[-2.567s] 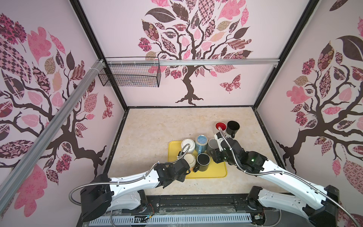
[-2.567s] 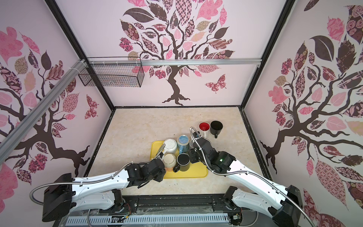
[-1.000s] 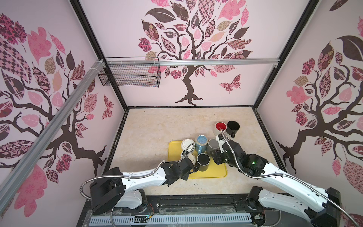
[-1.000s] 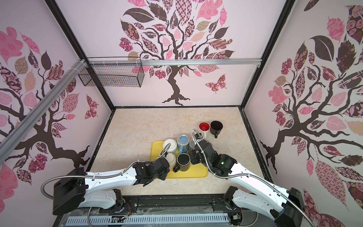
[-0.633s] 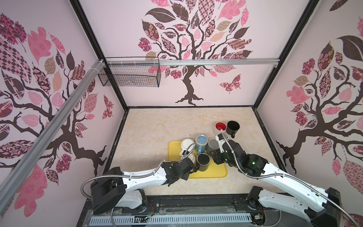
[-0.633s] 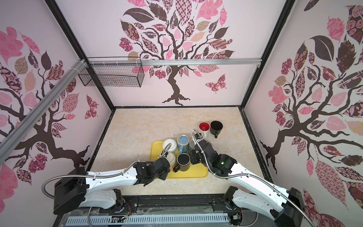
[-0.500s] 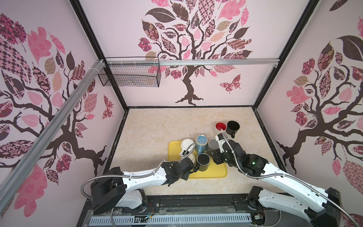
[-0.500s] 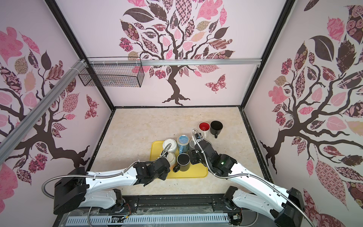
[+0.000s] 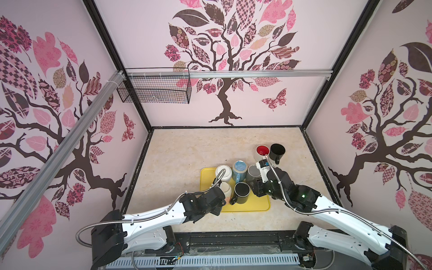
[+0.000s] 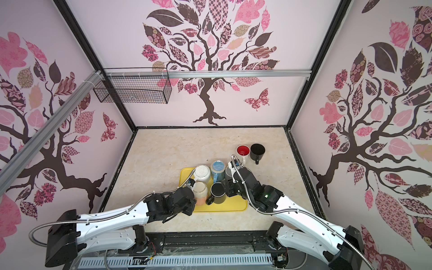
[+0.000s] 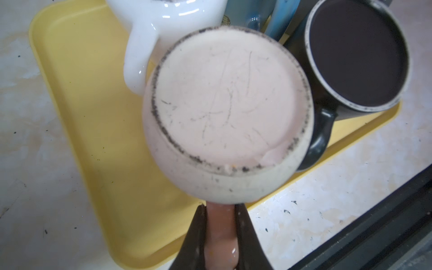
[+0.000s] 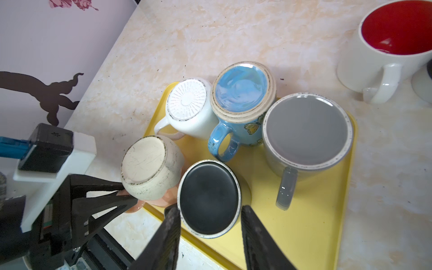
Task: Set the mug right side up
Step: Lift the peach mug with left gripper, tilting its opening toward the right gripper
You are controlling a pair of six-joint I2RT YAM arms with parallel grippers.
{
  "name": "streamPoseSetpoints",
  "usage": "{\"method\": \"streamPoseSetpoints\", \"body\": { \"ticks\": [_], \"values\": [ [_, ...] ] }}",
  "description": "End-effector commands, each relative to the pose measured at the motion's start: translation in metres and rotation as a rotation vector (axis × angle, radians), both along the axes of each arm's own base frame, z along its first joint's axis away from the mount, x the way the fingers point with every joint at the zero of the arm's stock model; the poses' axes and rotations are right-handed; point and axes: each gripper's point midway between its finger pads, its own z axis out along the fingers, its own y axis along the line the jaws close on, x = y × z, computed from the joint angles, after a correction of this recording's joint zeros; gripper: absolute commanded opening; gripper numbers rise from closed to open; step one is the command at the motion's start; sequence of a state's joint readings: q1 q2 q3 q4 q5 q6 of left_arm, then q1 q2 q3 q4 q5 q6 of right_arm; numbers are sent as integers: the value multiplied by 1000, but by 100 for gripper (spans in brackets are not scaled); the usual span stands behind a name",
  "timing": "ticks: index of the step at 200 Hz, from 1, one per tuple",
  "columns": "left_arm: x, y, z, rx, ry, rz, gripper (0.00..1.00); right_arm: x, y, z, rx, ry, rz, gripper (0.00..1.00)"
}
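The left gripper [image 11: 221, 210] is clenching the handle of the upside-down peach mug [image 11: 229, 102], which is sitting on the yellow tray [image 11: 81, 93] at 9 o'clock of the black mug [image 9: 242, 191]; the right gripper [image 12: 210, 209] is hanging released, jaws apart

Pretty cramped around the left gripper [image 11: 219, 212], clamped on the pink mug [image 11: 224, 112] handle. Boxed in ahead by the white mug [image 11: 163, 14] and, off to one side, by the black mug [image 11: 355, 53] sitting just beside. Open yellow tray [image 11: 93, 117] floor on the opposite side, bare table [image 11: 327, 198] behind the gripper. Same story ahead of the right gripper [image 12: 210, 210]: jaws spread, black mug dead ahead, grey mug [image 12: 306, 131] and blue mug [image 12: 240, 93] packed just past it. Clear tray floor only beside the grey handle.
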State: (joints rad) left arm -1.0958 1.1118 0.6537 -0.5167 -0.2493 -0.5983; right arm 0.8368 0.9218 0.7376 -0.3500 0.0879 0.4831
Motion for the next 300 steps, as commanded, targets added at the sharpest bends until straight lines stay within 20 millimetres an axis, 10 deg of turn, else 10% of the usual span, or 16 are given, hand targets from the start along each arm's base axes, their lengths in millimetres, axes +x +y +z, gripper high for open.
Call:
{"method": "streamPoseSetpoints", "body": {
  "ticks": [1, 186, 243, 300],
  "values": [
    [10, -11, 34, -99, -69, 17, 0, -1, 6, 12, 55, -17, 13, 46],
    [2, 14, -47, 112, 19, 53, 0, -2, 5, -9, 27, -1, 13, 46],
    [4, 13, -53, 160, 29, 56, 36, -2, 4, -10, 27, -4, 10, 47],
    [9, 8, -47, 164, 14, 53, 40, -2, 3, -9, 28, -11, 11, 47]
  ]
}}
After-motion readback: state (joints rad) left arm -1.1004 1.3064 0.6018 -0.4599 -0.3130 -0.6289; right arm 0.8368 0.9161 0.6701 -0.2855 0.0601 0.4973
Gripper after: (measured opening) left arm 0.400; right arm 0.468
